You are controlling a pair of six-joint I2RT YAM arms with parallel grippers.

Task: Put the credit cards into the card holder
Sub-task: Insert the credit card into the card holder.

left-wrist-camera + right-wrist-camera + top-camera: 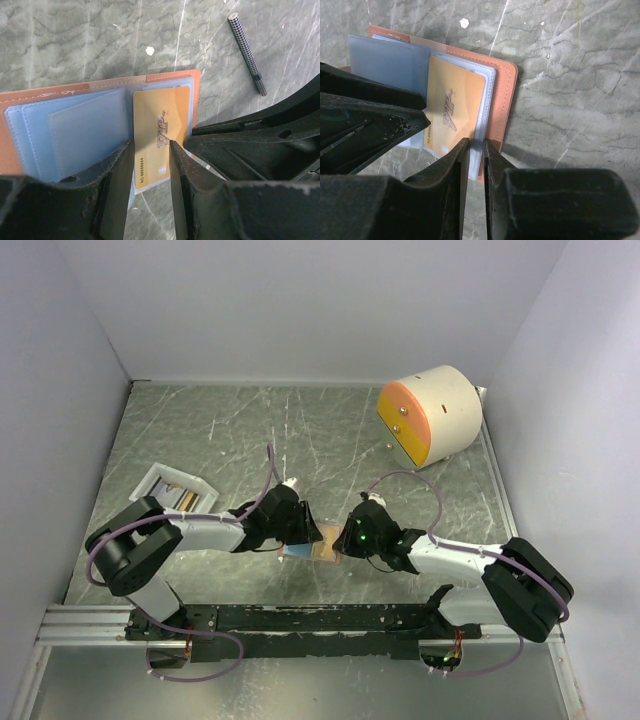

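Observation:
The salmon card holder (170, 78) lies open on the table, its clear bluish sleeves (85, 135) facing up. An orange-amber credit card (160, 115) marked VIP sits in the right-hand sleeve, its near end sticking out. My left gripper (152, 150) is partly open, and its fingertips straddle that near end. My right gripper (476, 147) is shut on the near right edge of the card holder (502, 100), pinching the clear sleeve edge beside the orange card (455, 105). In the top view both grippers (305, 530) (340, 540) meet over the holder (325, 552). No other loose card shows.
A white rectangular tray (175, 490) stands at the left. A big cream cylinder with an orange face (430, 415) lies at the back right. A thin checkered metal rod (247, 52) lies on the table beyond the holder. Walls enclose the table.

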